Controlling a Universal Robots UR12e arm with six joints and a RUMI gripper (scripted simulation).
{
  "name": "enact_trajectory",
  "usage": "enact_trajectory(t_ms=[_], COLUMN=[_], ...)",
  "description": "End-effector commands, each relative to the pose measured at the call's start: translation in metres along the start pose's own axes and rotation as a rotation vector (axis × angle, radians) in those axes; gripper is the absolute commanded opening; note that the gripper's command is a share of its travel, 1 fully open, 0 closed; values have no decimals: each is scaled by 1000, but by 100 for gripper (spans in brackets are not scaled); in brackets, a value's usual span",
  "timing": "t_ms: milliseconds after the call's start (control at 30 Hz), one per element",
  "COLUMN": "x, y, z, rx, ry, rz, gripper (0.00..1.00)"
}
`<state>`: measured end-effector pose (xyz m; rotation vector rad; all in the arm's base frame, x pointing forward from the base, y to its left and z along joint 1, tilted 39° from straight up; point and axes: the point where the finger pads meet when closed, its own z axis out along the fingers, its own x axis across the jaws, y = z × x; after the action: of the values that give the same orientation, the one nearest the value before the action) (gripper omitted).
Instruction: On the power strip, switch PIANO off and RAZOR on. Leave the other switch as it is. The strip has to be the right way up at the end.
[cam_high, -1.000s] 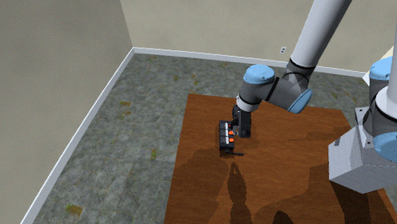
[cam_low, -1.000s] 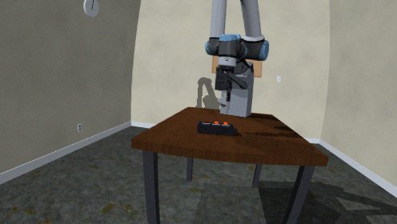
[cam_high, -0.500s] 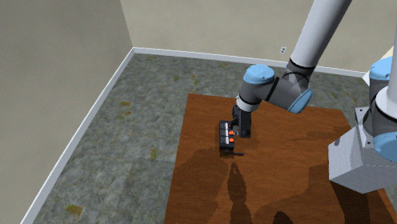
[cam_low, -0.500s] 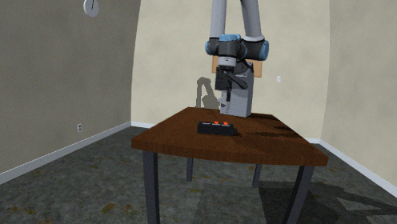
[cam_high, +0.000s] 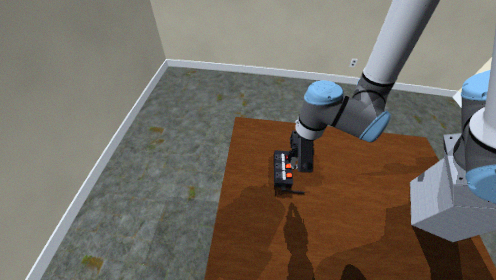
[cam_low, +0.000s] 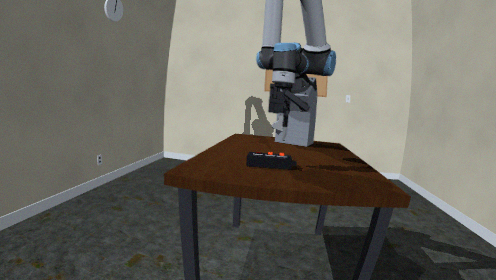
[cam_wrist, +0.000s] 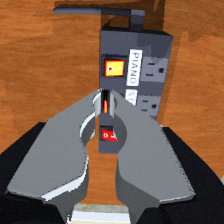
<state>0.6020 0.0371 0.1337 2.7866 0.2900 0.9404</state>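
Note:
A black power strip (cam_high: 282, 170) lies on the brown table, right way up, with three rocker switches in a row. It also shows in the exterior view (cam_low: 270, 160) and the wrist view (cam_wrist: 131, 85). In the wrist view the switch labelled PIANO (cam_wrist: 114, 68) glows orange. The middle switch (cam_wrist: 105, 104) shows orange through the gap between my fingers. The near switch (cam_wrist: 107, 135) is dark red. My gripper (cam_wrist: 105, 91) is shut and empty, well above the strip, its fingertips over the middle switch. It hangs clear of the table in the exterior view (cam_low: 283, 119).
The strip's black cord (cam_wrist: 97, 11) runs off at its far end. The grey robot base (cam_high: 450, 197) stands on the table's right side. The table's left edge (cam_high: 222, 200) is close to the strip.

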Motion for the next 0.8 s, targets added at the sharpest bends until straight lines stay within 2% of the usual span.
enact_trajectory(t_ms=[0,767], x=[2,3], y=[1,1], z=[1,18], rx=[-1,-1], ry=[2,4], rz=[-1,-2], gripper=[0,0])
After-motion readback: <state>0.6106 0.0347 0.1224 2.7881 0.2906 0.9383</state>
